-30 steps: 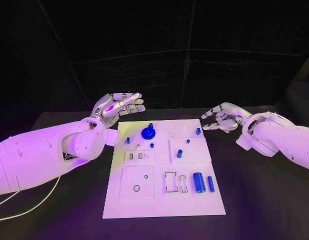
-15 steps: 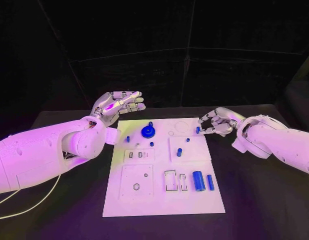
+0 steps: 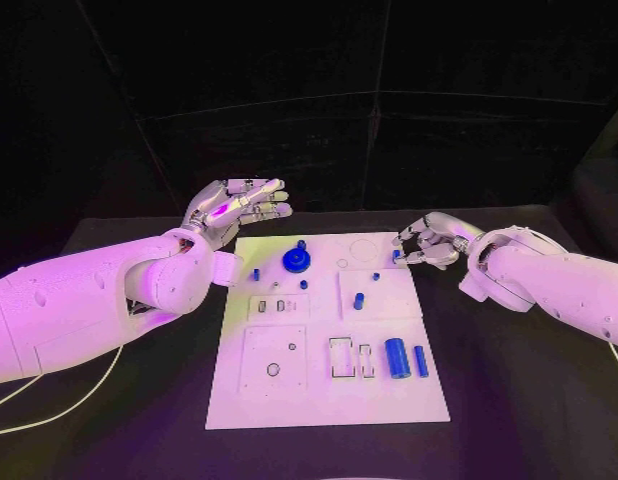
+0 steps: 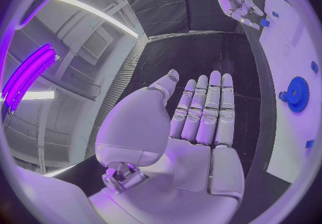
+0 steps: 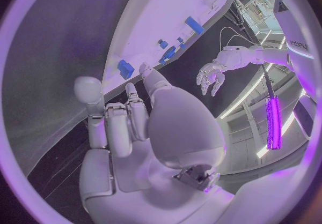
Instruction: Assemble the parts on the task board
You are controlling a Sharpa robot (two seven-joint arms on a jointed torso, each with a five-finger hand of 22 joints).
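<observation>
Parts lie scattered over the white task board point(image 3: 327, 400), which sits in the middle of the black worktop point(image 3: 540, 400). Near its far edge we see a blue gear point(image 3: 296, 262) standing on the board, with a small blue peg point(image 3: 254, 275) just to its left and a few more small blue pieces close by. Toward the near edge, a thick blue cylinder point(image 3: 396, 358) lies beside a thinner blue rod point(image 3: 420, 361), both on the board's right side, next to a pair of rectangular cut-outs point(image 3: 341, 362). Our left robot hand point(image 3: 237, 208) hangs above the far left corner of the board, palm open, fingers straight and side by side — it holds nothing. Our right robot hand point(image 3: 427, 245) is at the board's far right corner, fingers curled in close to a small blue block point(image 3: 396, 254) at that edge; we cannot tell whether the fingertips have hold of the block or only come near it. Between the two hands the far strip of the board carries the gear and the small pieces.
</observation>
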